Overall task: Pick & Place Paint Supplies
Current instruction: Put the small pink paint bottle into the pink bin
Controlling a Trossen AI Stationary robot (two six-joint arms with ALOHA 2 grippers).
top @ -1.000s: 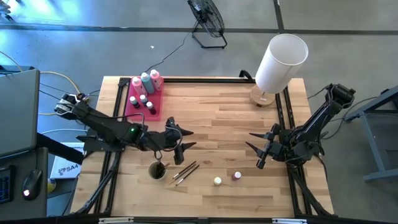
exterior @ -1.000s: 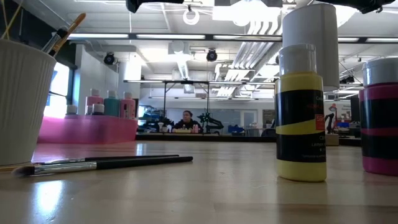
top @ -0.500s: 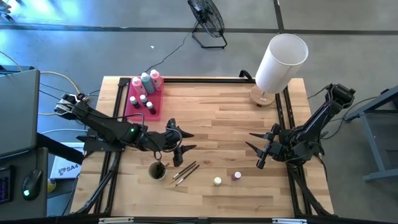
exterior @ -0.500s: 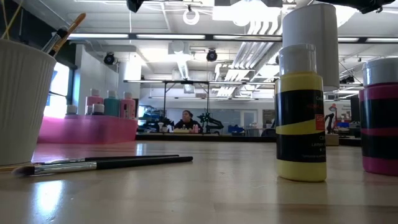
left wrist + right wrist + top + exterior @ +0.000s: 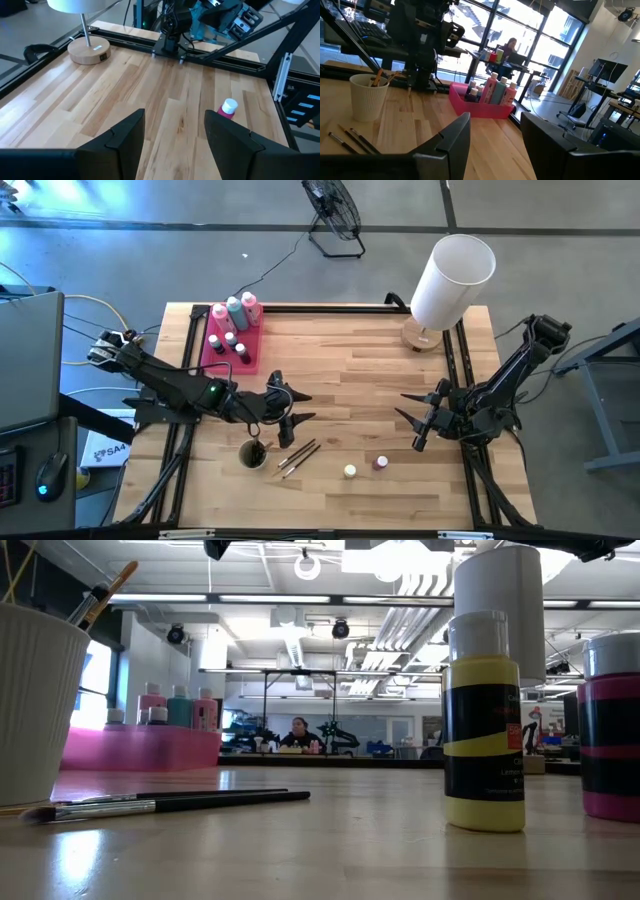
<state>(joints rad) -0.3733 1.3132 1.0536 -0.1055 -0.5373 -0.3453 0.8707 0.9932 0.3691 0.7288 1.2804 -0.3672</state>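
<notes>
We see a table (image 5: 380, 370) of pale wooden planks, edged by dark metal rails. At its far left corner sits a pink rectangular tray (image 5: 214, 352) of smooth plastic, holding two pink squeeze bottles (image 5: 218, 315) and a teal bottle (image 5: 234, 309) with white caps, standing upright at the tray's far end, with small white-capped paint pots (image 5: 229, 340) just in front of them.

Near the front edge stands a white ribbed cup (image 5: 253, 453), round and open-topped, with brushes poking out. Just beside it three thin dark-handled brushes (image 5: 297, 456) lie flat on the wood, side by side and slanted. Further right stand two small cylindrical pots, apart from each other: a yellow pot (image 5: 349, 471) and a pink pot (image 5: 381, 463), each with a white cap and a dark label band.

The left gripper (image 5: 290, 408) hangs above the wood just behind the cup, its dark angular fingers (image 5: 127, 135) spread apart and holding nothing. The right gripper (image 5: 415, 420) hovers over the table's right half, behind the pink pot, its fingers (image 5: 455, 137) likewise parted and empty.

At the far right corner a lamp with a tall white cylindrical shade (image 5: 452, 280) rises from a round wooden base (image 5: 420, 335).
</notes>
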